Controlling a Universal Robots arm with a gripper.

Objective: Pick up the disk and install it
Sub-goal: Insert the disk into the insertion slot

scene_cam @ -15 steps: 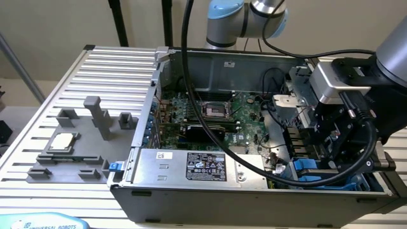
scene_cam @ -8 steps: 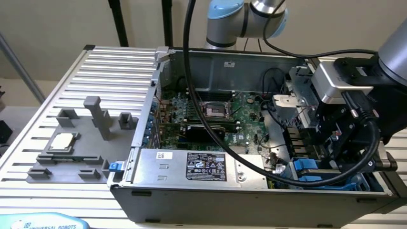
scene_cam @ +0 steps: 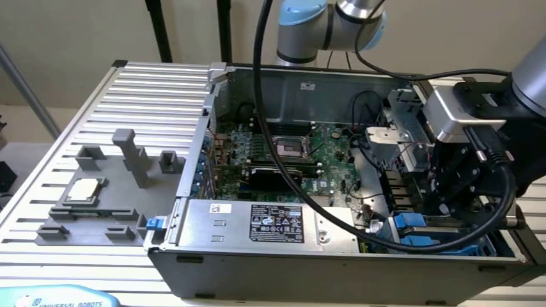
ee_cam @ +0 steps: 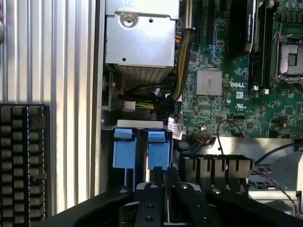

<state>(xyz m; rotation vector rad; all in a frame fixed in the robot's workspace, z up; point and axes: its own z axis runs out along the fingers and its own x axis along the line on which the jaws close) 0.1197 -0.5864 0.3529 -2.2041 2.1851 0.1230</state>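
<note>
On the ribbed desk [scene_cam: 145,96], at the corner of the open computer case [scene_cam: 256,268] nearest the exterior view's right, your end effector [ee_cam: 165,174] hangs over the drive bay. I take the disk [ee_cam: 158,150] to be the blue-framed one standing in that bay, straight ahead of the fingertips and just beyond them, beside a second blue frame [ee_cam: 125,152]. Its long axis seems to run down into the bay, in line with the fingers. The fingers stand narrow, almost together, with nothing plainly between them. You cannot tell whether they touch the frame: the bay hides the disk's metal body and label, and the fingers cover the frame's near end.
</note>
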